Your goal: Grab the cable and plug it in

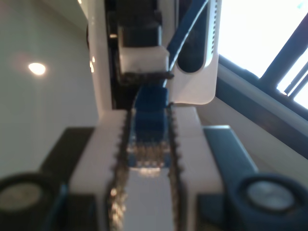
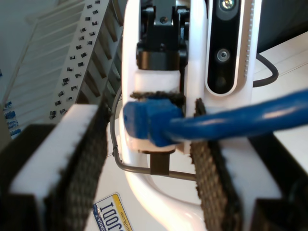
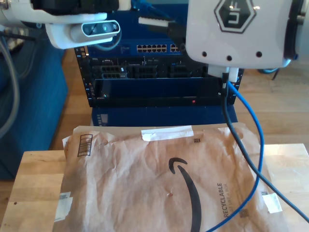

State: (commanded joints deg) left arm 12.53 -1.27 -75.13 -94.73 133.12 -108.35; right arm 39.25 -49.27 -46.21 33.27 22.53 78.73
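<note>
First wrist view: plug end of the cable (image 1: 149,113) pinched between the toothed pads (image 1: 120,159) of my first hand (image 1: 147,144), jaws closed onto its 2 flanks, contacts lying down in the grip and the boot poking out ahead of the fingertips. Just beyond those fingertips, my second hand (image 2: 149,159), face to face with the first. Jaws of that hand partly open, gripping nothing; blue cord running from the boot across 1 of its pads (image 2: 211,178) and away to the side.

Exterior view: more of the blue cord hanging from under an arm, down over a brown paper mailer (image 3: 159,179) on the wooden surface (image 3: 34,179). Behind it, a dark rack (image 3: 159,82) with a row of ports (image 3: 154,48).

Likely a handover or regrip before insertion. For a clean job:
- Close my second hand on the boot, not the soft cord, so the plug cannot swivel.
- Release the first grip only once the other is firm.
- Leave the plug nose proud of the fingertips.
- Line up square with 1 port, latch side correct, then push straight.
- Watch for cord slack snagging and dragging the plug askew.
</note>
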